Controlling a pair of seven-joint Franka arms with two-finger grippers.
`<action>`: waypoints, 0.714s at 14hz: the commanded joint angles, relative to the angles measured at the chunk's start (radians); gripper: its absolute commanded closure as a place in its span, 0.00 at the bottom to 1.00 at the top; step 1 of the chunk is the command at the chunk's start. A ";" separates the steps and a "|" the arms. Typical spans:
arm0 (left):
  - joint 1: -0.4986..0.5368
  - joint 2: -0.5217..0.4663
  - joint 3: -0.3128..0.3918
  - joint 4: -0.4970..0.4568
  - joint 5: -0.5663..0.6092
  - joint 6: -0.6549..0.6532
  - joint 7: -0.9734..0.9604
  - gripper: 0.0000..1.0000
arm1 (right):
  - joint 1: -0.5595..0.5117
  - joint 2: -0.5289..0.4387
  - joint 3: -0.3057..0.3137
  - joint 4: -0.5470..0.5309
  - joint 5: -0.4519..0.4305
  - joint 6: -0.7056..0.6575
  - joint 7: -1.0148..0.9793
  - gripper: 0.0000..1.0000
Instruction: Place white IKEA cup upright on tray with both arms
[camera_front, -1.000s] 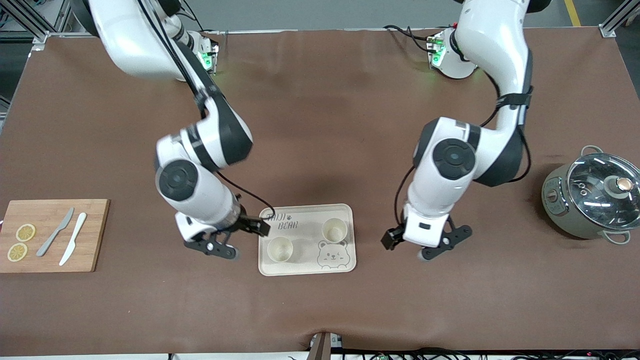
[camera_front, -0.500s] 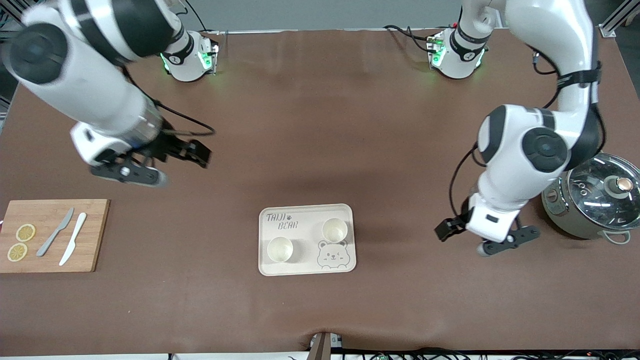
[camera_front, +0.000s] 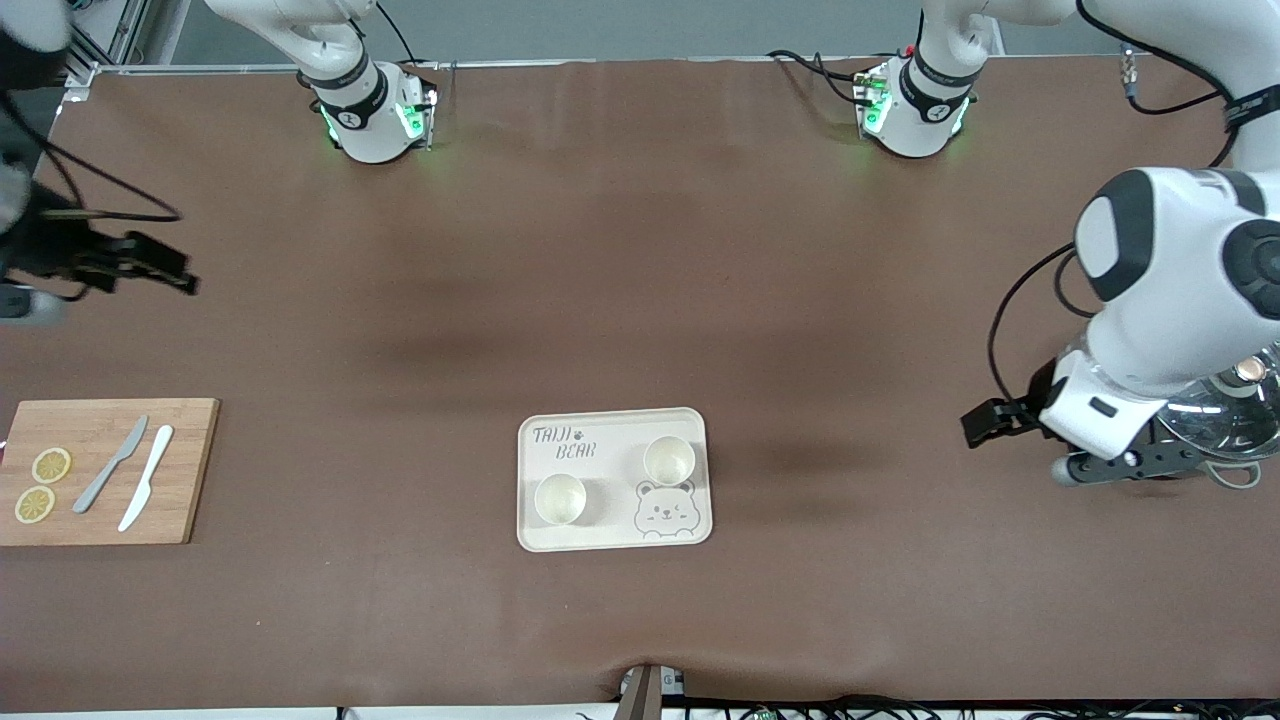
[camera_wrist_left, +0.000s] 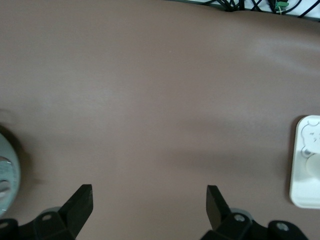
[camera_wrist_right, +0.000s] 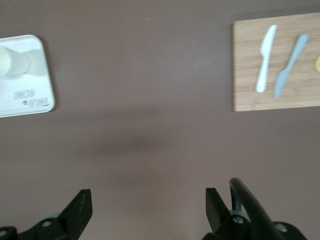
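Observation:
The cream tray (camera_front: 610, 470) lies on the brown table, printed with two short words and a bear face. Two white cups stand upright on it, one (camera_front: 559, 498) near the right arm's end and one (camera_front: 669, 460) near the left arm's end. My left gripper (camera_front: 1125, 468) is open and empty over the table beside the pot; its view (camera_wrist_left: 149, 192) shows the tray's edge (camera_wrist_left: 296, 192). My right gripper (camera_front: 25, 300) is open and empty over the table's edge at the right arm's end; its view (camera_wrist_right: 148, 195) shows the tray (camera_wrist_right: 30, 100) and a cup (camera_wrist_right: 12, 62).
A grey pot with a glass lid (camera_front: 1230, 420) stands at the left arm's end, partly under the left arm. A wooden cutting board (camera_front: 100, 520) at the right arm's end holds two knives (camera_front: 146, 490) and lemon slices (camera_front: 50, 465).
Both arms have swung away from the tray toward their own ends of the table, grippers open and empty. The cups and tray have not moved.

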 joint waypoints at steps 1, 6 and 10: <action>0.036 -0.052 -0.005 -0.026 -0.010 -0.037 0.092 0.00 | -0.064 -0.022 0.022 -0.029 -0.005 0.022 -0.055 0.00; 0.073 -0.113 0.000 0.024 0.045 -0.100 0.160 0.00 | -0.063 -0.017 0.022 -0.025 -0.005 0.022 -0.055 0.00; 0.088 -0.113 0.000 0.107 0.045 -0.177 0.157 0.00 | -0.064 -0.003 0.022 -0.023 -0.005 0.016 -0.055 0.00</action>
